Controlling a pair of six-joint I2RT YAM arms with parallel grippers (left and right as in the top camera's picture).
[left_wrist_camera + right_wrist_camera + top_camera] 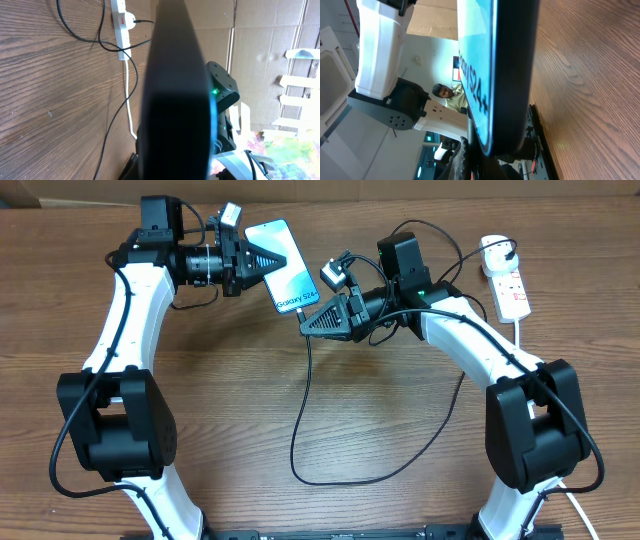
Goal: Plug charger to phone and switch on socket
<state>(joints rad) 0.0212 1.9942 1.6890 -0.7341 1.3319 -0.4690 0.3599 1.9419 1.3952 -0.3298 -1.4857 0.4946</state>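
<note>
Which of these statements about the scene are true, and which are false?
1. The left gripper holds the phone. True.
2. The power strip lies on the left side. False: it lies at the far right of the table.
3. A black cable loops across the table. True.
4. The phone's screen is dark. False: it is lit light blue.
5. The right gripper is far from the phone. False: it is shut on the cable at the phone's lower end.

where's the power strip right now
In the overhead view, the white power strip lies far right on the table, beside the right arm, the charger's white adapter plugged into its far end.
</note>
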